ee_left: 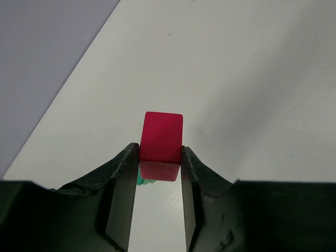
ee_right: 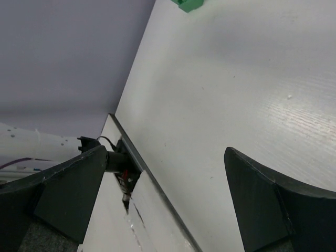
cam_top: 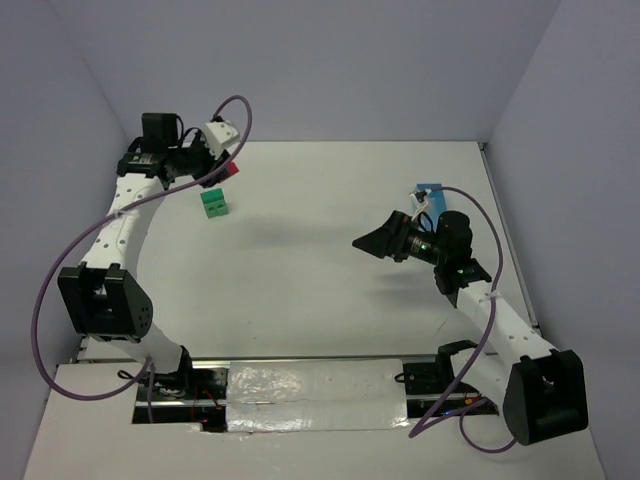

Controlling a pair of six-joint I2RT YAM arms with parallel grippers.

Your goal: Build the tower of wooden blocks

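My left gripper (ee_left: 160, 157) is shut on the red block (ee_left: 161, 144), held in the air between both fingertips. In the top view that red block (cam_top: 232, 168) hangs just up and right of the green blocks (cam_top: 214, 204), which stand stacked on the table at the back left. A sliver of green (ee_left: 144, 181) peeks out under the red block in the left wrist view. My right gripper (cam_top: 372, 242) hovers wide open at the right, holding nothing. A corner of the green blocks (ee_right: 188, 4) shows at the top of the right wrist view.
A light-blue tray (cam_top: 432, 190) lies at the back right, partly behind the right arm. Grey walls close in the table on the left, back and right. A taped strip (cam_top: 310, 385) and cables run along the near edge.
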